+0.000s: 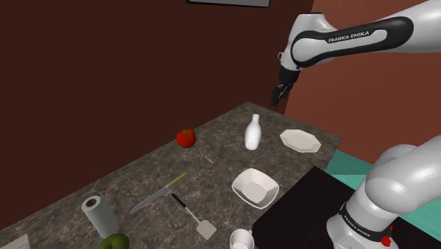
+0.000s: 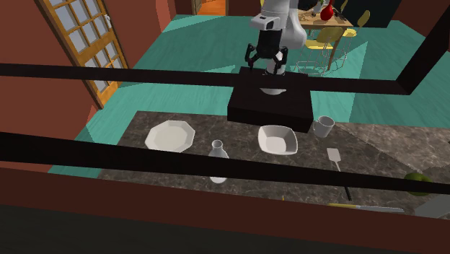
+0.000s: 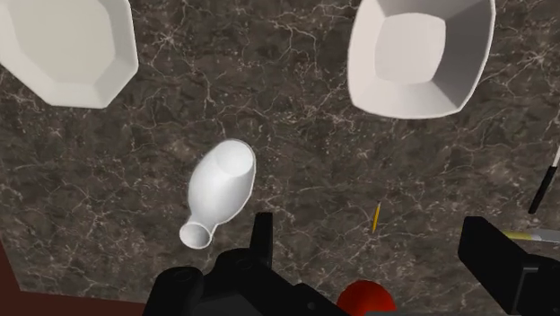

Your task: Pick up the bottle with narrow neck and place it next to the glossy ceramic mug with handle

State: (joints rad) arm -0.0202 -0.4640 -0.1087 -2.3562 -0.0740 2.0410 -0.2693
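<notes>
The white bottle (image 1: 253,132) with a narrow neck stands upright on the dark marble counter (image 1: 177,170), between a red fruit and an octagonal plate. It also shows in the second exterior view as bottle (image 2: 218,160) and from above as bottle (image 3: 222,190) in the wrist view. The white mug (image 1: 241,240) with a handle stands at the counter's near edge beside the black stand; mug (image 2: 323,127). My gripper (image 1: 280,92) hangs open high above the counter, over and slightly behind the bottle, holding nothing; gripper (image 2: 265,63), gripper (image 3: 368,232).
A white octagonal plate (image 1: 300,140) and a square bowl (image 1: 254,187) flank the bottle. A red fruit (image 1: 186,137), knife (image 1: 157,196), spatula (image 1: 192,216), paper roll (image 1: 99,214) and green apple (image 1: 113,242) lie further along. Black bars (image 2: 216,76) cross the second exterior view.
</notes>
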